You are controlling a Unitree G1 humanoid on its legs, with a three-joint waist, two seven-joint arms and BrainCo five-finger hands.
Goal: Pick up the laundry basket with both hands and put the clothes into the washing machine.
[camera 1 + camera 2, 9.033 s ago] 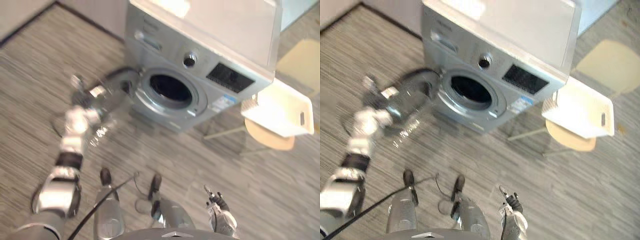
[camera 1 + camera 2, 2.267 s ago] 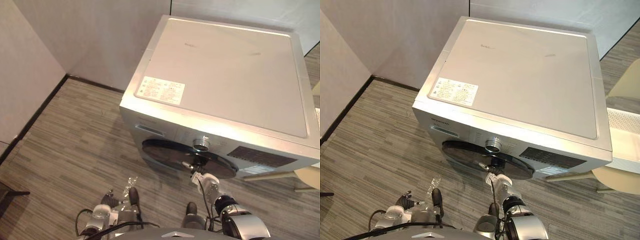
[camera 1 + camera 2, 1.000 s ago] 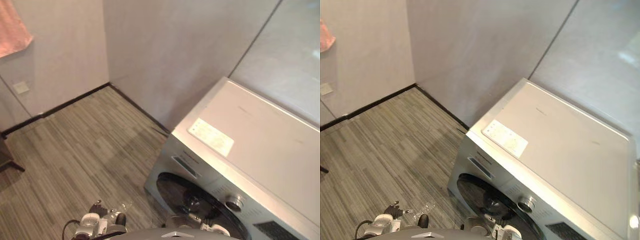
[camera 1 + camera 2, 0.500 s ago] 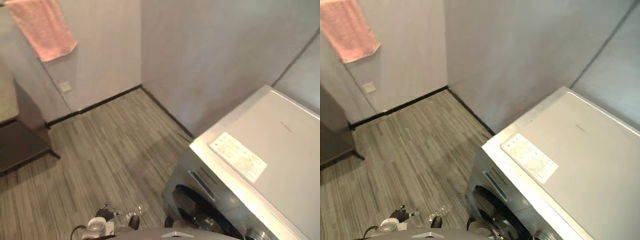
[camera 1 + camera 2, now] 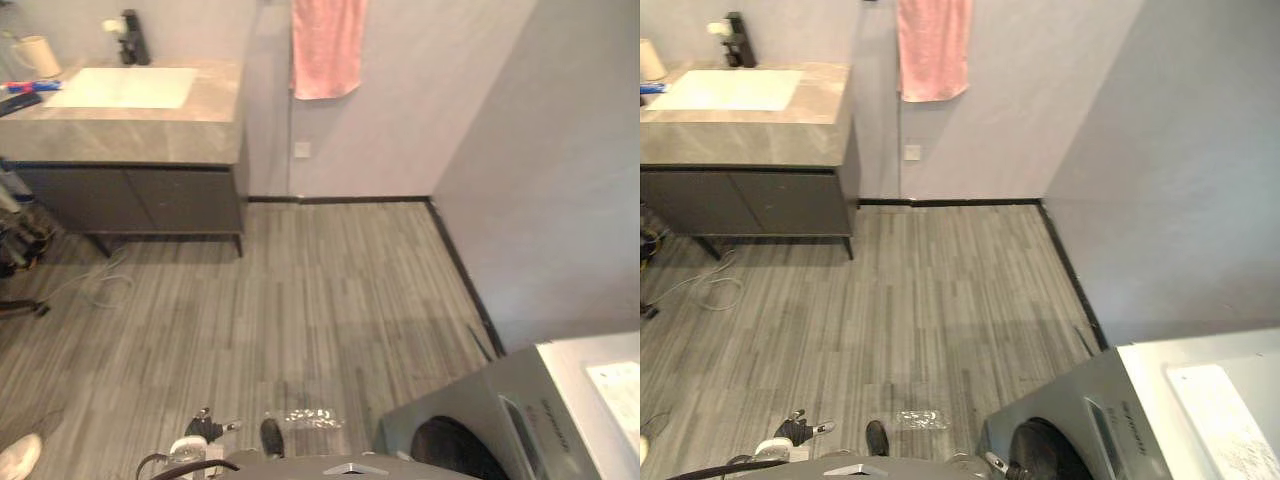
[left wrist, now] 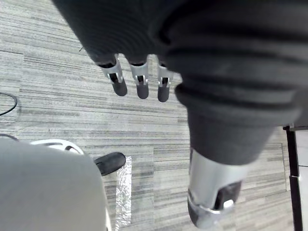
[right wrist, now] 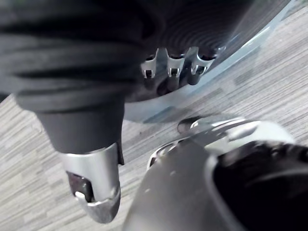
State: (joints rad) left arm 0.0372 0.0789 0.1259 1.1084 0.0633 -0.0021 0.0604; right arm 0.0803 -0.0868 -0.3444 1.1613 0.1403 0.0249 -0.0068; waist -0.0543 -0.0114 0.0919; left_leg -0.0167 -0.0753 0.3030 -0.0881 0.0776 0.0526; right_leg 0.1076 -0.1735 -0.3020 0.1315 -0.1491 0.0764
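Note:
The silver washing machine (image 5: pixel 530 410) stands at the lower right, and its dark round door (image 5: pixel 1040 447) looks closed. My left hand (image 5: pixel 198 440) hangs low at the bottom left; the left wrist view shows its fingers (image 6: pixel 139 79) straight over bare floor, holding nothing. My right hand (image 7: pixel 94 185) hangs beside the washer's front (image 7: pixel 250 43), fingers relaxed and empty.
A dark vanity with a stone top and white sink (image 5: pixel 125 95) stands at the far left wall. A pink towel (image 5: pixel 328 45) hangs on the back wall. A small shiny patch (image 5: pixel 312 417) lies on the grey plank floor. A white shoe tip (image 5: pixel 15 458) shows at the bottom left.
The camera has swung left: the washer slid to the lower right corner, and the vanity and towel came into full view. The washer door, open 9 s ago, now looks closed.

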